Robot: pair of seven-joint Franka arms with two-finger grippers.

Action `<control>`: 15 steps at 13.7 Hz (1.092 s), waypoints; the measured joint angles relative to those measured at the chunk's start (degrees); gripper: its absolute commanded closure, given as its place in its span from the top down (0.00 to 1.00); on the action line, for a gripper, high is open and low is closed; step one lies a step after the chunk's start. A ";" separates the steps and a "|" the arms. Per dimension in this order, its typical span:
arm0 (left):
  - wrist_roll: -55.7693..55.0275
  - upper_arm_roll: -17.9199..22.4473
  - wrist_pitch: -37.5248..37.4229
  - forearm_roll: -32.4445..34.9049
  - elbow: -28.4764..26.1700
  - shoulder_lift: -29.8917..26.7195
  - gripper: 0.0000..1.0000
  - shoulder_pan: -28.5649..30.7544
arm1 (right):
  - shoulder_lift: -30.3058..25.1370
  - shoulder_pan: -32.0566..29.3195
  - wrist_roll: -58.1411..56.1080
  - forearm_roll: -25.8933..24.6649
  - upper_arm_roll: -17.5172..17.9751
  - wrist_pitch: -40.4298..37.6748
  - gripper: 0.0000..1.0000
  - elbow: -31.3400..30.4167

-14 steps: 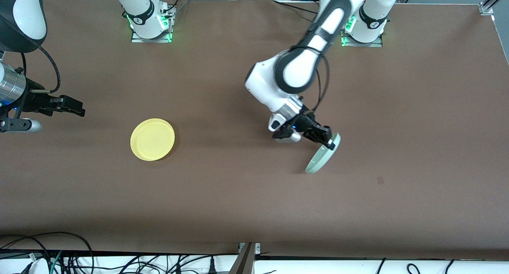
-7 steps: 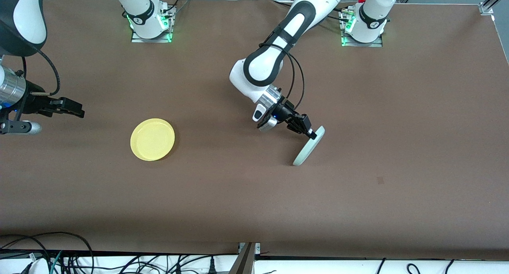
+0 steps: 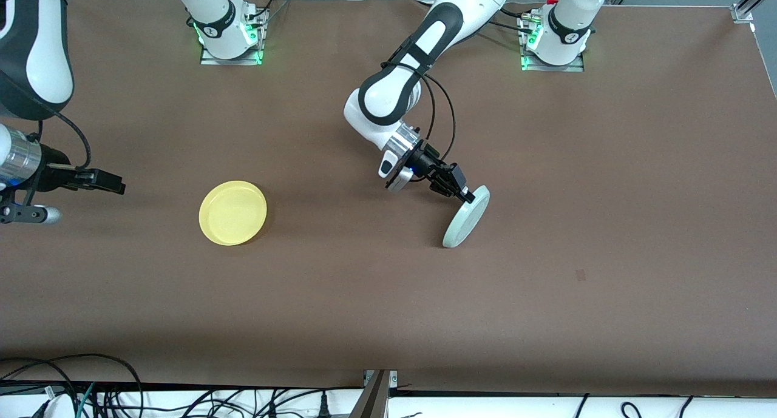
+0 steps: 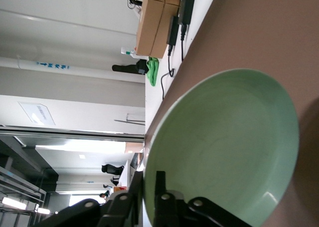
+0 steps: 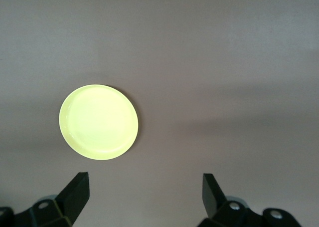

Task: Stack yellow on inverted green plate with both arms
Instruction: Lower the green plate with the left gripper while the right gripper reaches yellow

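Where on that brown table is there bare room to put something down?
Bare cloth spans the table nearer the camera than both plates, and between the yellow plate and green plate. It is crowded where the left gripper tips the green plate on edge; the right gripper waits open.

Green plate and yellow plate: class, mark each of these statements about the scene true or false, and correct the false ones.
1. The green plate lies flat on the table. False: it stands tilted on its edge.
2. The left tool is at the green plate's upper rim. True.
3. The yellow plate rests on the green plate. False: it lies apart, flat on the table, toward the right arm's end.
4. The right tool is open and holds nothing. True.
5. The yellow plate lies with its hollow side up. True.
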 measured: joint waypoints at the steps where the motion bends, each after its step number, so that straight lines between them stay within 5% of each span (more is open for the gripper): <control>1: -0.21 -0.07 0.31 -1.15 0.34 0.04 0.56 0.00 | 0.54 0.00 0.00 0.01 0.00 0.09 1.00 -0.01; 6: 1.63 -0.75 3.68 -8.54 2.92 0.12 1.00 0.04 | 4.17 0.36 0.00 0.01 0.45 0.31 1.00 -0.08; 11: 3.34 -0.50 10.54 -16.25 5.68 0.13 1.00 1.75 | 5.24 0.36 0.00 0.01 0.58 0.49 1.00 -0.11; 15: 4.02 -0.40 20.39 -28.79 8.21 0.11 1.00 6.50 | 7.49 0.59 0.00 0.03 0.89 0.75 1.00 -0.10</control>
